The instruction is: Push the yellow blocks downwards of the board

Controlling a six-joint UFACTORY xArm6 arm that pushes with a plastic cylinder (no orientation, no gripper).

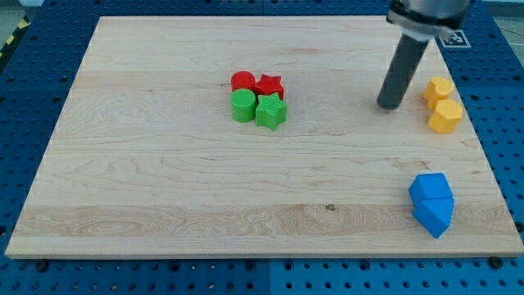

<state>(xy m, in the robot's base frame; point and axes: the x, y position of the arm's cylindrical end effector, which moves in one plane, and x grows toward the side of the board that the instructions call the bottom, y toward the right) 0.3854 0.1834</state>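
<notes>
Two yellow blocks sit touching near the board's right edge: an upper yellow block [438, 89] and a lower yellow block [446, 116], both roughly hexagonal. My tip [389, 105] rests on the board to their left, apart from them by a short gap, level with the space between the two. The dark rod rises from the tip toward the view's top right.
A cluster near the board's middle holds a red cylinder [241, 81], a red star [269, 85], a green cylinder [242, 106] and a green star [271, 111]. Two blue blocks [431, 203] sit touching at the bottom right. The wooden board [147, 164] lies on a blue pegboard.
</notes>
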